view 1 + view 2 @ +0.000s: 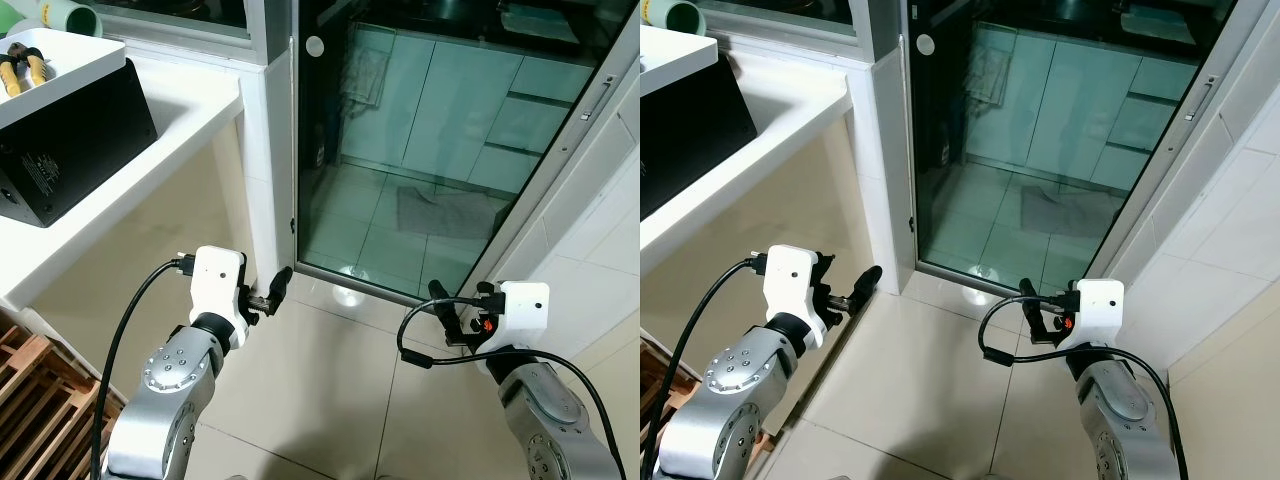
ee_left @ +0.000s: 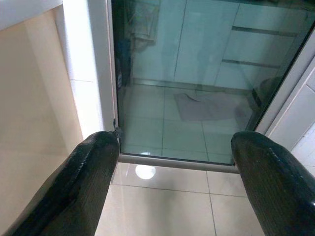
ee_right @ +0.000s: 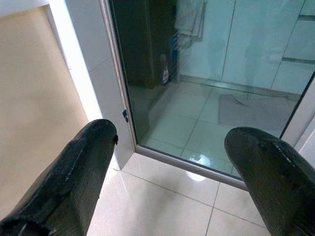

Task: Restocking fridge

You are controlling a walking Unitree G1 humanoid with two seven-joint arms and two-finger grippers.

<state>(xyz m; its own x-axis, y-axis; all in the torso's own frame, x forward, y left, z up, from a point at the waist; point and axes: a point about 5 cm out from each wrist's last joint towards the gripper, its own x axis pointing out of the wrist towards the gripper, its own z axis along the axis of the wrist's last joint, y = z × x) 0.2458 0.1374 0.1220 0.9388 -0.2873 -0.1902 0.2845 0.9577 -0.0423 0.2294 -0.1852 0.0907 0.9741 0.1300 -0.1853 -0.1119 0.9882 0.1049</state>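
Observation:
I face a dark glass sliding door [image 1: 430, 130] in a white frame, standing on beige floor tiles [image 1: 330, 380]. My left gripper [image 1: 275, 290] is held low in front of the door frame's foot. Its fingers [image 2: 88, 177] stand wide apart with nothing between them. My right gripper [image 1: 445, 310] hangs at the same height to the right, near the door's slanted edge. It is open and empty too, as its fingertips [image 3: 78, 167] show. No fridge or goods are in sight.
A white counter [image 1: 150, 120] runs along the left, carrying a black box [image 1: 70, 150] with a white tray [image 1: 60, 55] on top. Wooden slats [image 1: 30, 400] lie at the lower left. Behind the glass are cabinets, a grey mat [image 1: 445, 210] and a bottle [image 3: 165, 73].

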